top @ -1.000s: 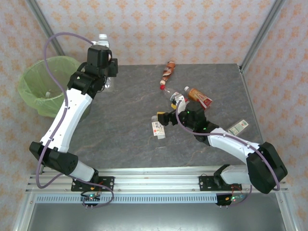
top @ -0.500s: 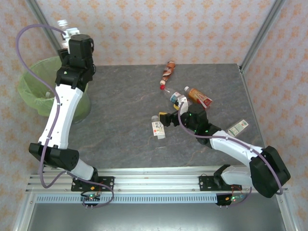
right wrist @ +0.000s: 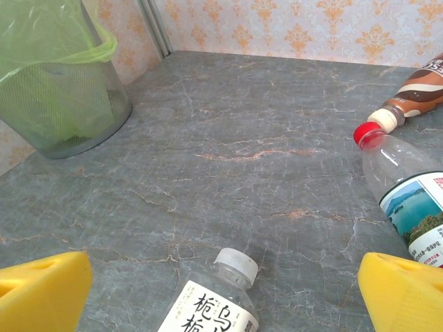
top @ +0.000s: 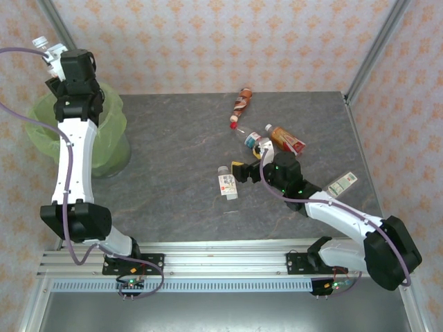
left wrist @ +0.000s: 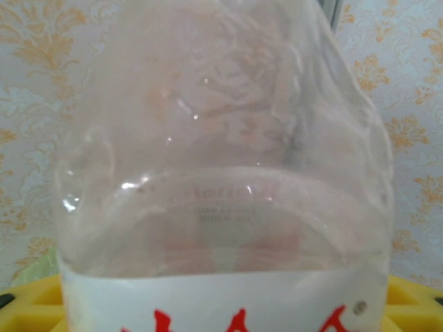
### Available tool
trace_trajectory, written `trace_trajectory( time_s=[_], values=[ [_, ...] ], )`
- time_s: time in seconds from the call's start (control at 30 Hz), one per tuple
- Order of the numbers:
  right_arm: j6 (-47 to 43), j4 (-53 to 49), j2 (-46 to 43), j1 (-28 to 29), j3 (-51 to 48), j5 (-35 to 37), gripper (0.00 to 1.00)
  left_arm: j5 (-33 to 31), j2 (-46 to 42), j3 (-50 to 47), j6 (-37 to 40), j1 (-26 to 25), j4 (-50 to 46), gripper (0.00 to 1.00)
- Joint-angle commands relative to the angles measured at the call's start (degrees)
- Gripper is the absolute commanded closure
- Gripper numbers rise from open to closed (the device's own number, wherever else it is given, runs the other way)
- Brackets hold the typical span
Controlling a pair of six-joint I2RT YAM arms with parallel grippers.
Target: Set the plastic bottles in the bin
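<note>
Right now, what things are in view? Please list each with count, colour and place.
held bottle: one, clear, white label, raised beside bin.
white-cap bottle: one, clear, lying mid-table.
red-cap bottle: one, clear, right of centre.
amber bottle: one, amber, beside red-cap bottle.
brown bottle: one, brown-red, far edge.
labelled bottle: one, green-white label, right edge.
bin: one, green liner, far-left corner.
table: one, dark grey.
left gripper: one, yellow-tipped, shut on held bottle.
right gripper: one, yellow-tipped, open, at white-cap bottle.
</note>
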Motion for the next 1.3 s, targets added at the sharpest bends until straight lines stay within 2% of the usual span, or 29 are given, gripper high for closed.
trace_trajectory(
  time_s=[0.0, 0.2, 0.33, 0.9, 1.1, 1.27],
  values=[
    [-0.9, 1.7, -1.6, 0.3, -0.7, 1.2, 0.01, 4.6, 3.6, 1.4, -4.2, 3.1, -0.8, 0.38],
    [-0.8, 1.6, -1.5, 0.3, -0.7, 1.4, 0.01, 13.0, 6.5, 1.8, -8.9, 6.6, -2.9, 0.38],
    [-0.9, 1.5, -1.3, 0.2, -0.5, 1.3, 0.01, 15.3, 7.9, 1.2, -10.5, 6.8, -3.5, 0.37],
    [-1.8, 0.8, -1.2, 0.3, -0.5, 1.0, 0.01, 19.1, 10.3, -4.1, -15.8, 6.8, -4.4, 0.32],
    [-1.8, 0.7, -1.2, 0.2, -0.5, 1.0, 0.01, 18.6, 11.0, -4.1, -17.2, 6.8, -5.5, 0.24],
    [-1.7, 0.8, -1.2, 0.3, -0.6, 1.1, 0.01, 20.6, 10.8, -3.9, -17.7, 6.9, -5.6, 0.17]
  ],
)
